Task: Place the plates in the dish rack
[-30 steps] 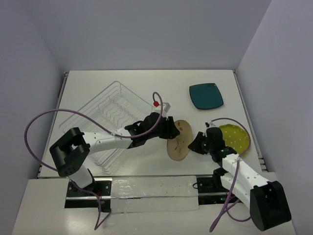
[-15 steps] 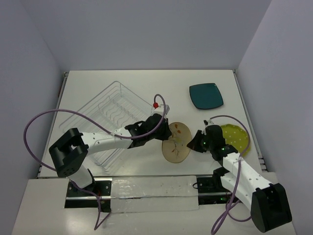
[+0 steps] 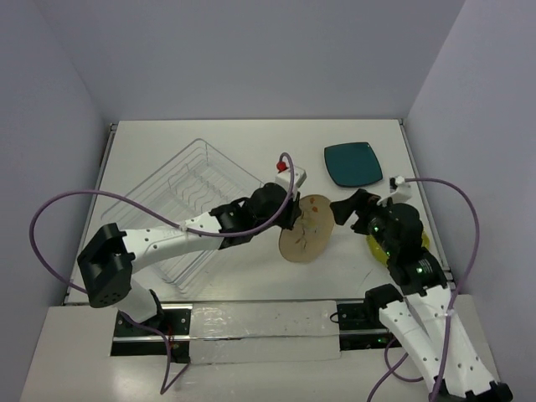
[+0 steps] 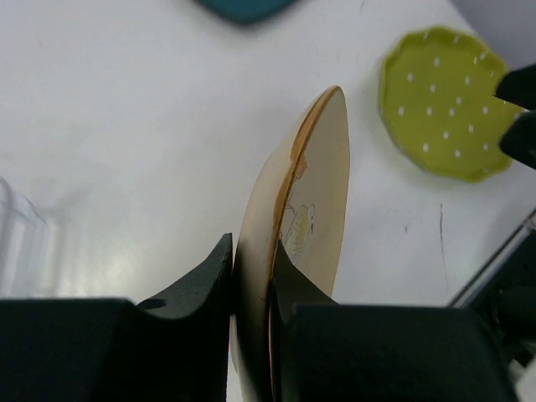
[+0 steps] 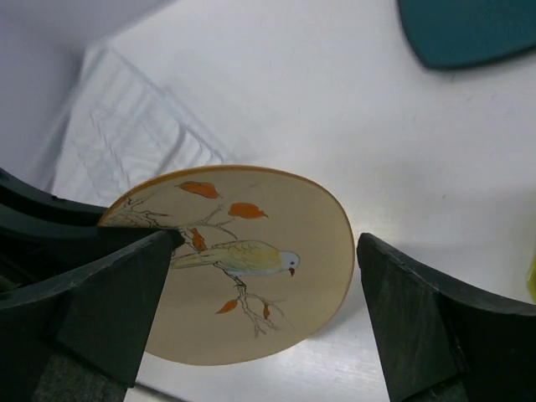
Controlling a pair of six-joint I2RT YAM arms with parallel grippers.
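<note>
The right hand (image 5: 266, 243) is spread wide, 1 dark finger (image 5: 100, 310) on either side of a cream plate (image 5: 251, 293) painted with a bird and orange leaves. Behind, on the white worktop (image 5: 335, 126), are the pale wire dish rack (image 5: 126, 126) and 1 teal plate (image 5: 469, 29).

Dish rack (image 3: 180, 197) L, plates (image 3: 353, 164) R

A white table (image 3: 243, 142) is filling the middle of the top view. Pale lilac-grey walls (image 3: 251, 50) are enclosing it at 9, 12 and 3 o'clock. A crinkled clear plastic sheet (image 3: 260, 331) is lying along the near edge at 6 o'clock.
</note>
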